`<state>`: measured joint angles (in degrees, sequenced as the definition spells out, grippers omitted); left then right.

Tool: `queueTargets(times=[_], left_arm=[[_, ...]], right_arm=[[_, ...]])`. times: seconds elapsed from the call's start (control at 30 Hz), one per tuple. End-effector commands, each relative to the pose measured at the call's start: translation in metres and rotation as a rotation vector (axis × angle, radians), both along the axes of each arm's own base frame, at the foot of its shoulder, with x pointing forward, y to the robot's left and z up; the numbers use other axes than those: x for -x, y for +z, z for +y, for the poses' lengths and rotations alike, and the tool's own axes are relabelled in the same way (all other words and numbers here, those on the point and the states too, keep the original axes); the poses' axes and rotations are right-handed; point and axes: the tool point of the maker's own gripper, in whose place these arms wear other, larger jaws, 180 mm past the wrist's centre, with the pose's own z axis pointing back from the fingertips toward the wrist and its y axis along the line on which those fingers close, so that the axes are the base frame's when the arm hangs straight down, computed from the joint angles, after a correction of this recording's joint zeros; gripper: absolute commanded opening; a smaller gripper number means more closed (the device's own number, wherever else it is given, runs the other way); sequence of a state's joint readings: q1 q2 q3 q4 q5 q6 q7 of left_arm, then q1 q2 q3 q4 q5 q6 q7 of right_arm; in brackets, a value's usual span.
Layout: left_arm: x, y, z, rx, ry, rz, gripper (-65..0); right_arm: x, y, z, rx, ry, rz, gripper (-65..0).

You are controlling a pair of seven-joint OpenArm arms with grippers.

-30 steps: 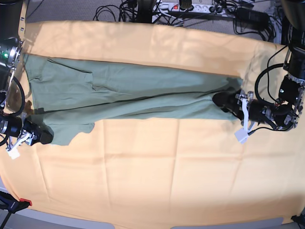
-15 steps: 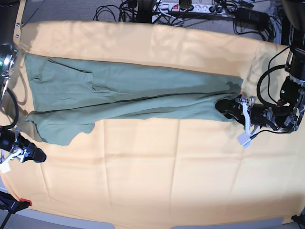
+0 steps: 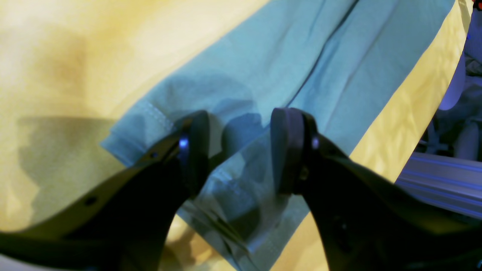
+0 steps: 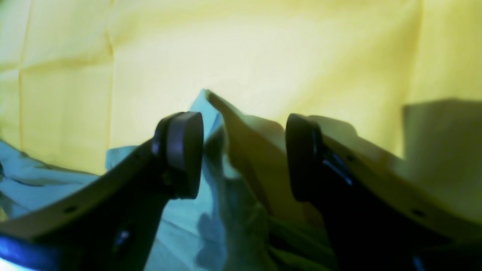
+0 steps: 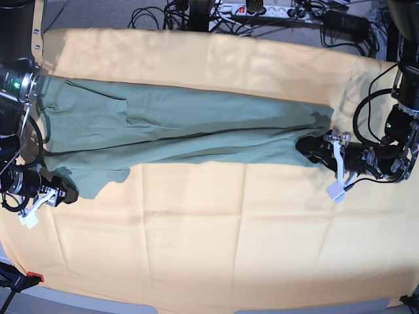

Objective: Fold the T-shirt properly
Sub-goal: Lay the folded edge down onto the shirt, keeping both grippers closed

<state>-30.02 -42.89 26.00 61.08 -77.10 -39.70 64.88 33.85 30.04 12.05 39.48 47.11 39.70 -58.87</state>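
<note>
The sage-green T-shirt (image 5: 183,127) lies as a long narrow band across the pale orange cloth (image 5: 229,229). My left gripper (image 5: 308,148) is at the shirt's right end. In the left wrist view it (image 3: 241,146) is open, and the stitched hem (image 3: 150,113) of the shirt (image 3: 282,56) lies below and between its fingers. My right gripper (image 5: 68,194) is at the shirt's lower left corner. In the right wrist view it (image 4: 243,150) is open, and a raised edge of the shirt (image 4: 211,109) stands between its fingers.
Cables and a power strip (image 5: 255,10) lie behind the table's back edge. A red clamp (image 5: 33,277) holds the cloth at the front left corner. White tags (image 5: 334,190) hang from both grippers. Bare orange cloth fills the front half.
My right gripper drew back toward the front left off the shirt, then came back to the lower left corner. My left gripper shifted slightly right and stayed.
</note>
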Motion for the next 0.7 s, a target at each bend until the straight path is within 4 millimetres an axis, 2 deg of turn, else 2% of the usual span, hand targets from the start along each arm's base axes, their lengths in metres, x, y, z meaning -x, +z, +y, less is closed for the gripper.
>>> queueTargets(times=[0.0,0.13,0.37,0.67], left_arm=[[-0.012,0.017,0.005,0.011,0.013,-0.05,-36.0],[-0.012,0.017,0.004,0.015,0.013,-0.05,-36.0],[-0.012,0.017,0.005,0.013,0.013,-0.049,-36.0],[-0.012,0.018,0.003,0.022,0.015,-0.05,-36.0]], right_arm=[[-0.009,0.018,-0.008,0.003,-0.012,-0.054,-28.1],[0.007,0.005,0.005,-0.08,0.005,-0.008,-28.2],[0.013,0.018,0.033,-0.248,0.061,0.005,-28.2],[0.013,0.022,0.036,-0.274,0.066,-0.002,-29.7]])
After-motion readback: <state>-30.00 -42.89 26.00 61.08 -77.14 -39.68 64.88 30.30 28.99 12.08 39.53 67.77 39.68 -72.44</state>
